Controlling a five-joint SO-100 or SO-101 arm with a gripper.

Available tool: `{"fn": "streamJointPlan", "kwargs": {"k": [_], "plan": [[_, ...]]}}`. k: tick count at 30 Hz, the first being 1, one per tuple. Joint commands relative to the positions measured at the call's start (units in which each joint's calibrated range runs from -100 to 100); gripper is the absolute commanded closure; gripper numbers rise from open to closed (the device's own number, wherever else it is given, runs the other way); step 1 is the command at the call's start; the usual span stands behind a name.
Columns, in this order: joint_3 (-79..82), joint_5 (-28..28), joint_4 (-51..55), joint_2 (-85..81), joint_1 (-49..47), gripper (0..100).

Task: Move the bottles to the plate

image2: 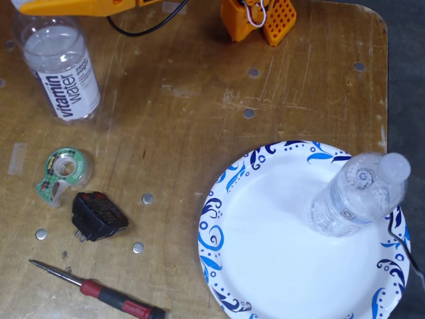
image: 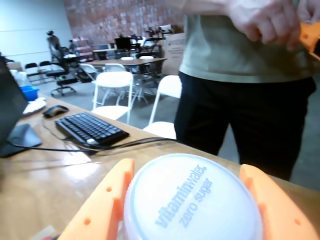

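In the wrist view the white cap of the vitamin water bottle [image: 192,200] fills the space between my gripper's [image: 186,169] two orange fingers, which press against its sides. In the fixed view this bottle [image2: 63,73] stands upright on the wooden table at the top left, with the orange gripper [image2: 60,8] over its top. The other clear bottle [image2: 355,196], white-capped, stands on the right part of the plate [image2: 265,246]. That plate is a white one with a blue swirl rim, at the lower right.
In the fixed view a green tape dispenser [image2: 61,171], a black adapter [image2: 98,216] and a red-handled screwdriver [image2: 99,292] lie left of the plate. The arm's orange base [image2: 259,16] is at the top. In the wrist view a person [image: 240,90] stands at the table's far edge, beside a keyboard [image: 90,129].
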Motion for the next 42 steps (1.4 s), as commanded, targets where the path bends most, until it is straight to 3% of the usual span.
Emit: {"fn": "streamJointPlan", "kwargs": {"k": [1,9,20,24,29,34,37,42], "plan": [[-11.9,-0.4,6.7,0.1,-4.9,90],[-35.9,-0.2,20.7,11.0,-23.7,90],[-59.1,1.6,22.1,32.5,-49.5,90],[-57.9,1.4,23.5,34.3,-54.7,90],[-56.5,1.4,33.5,30.7,-58.8,90],[-50.1,1.3,35.2,25.5,-59.0,90],[-43.2,1.3,30.1,23.5,-58.4,90],[-26.3,1.3,11.4,20.0,-56.7,90]]}}
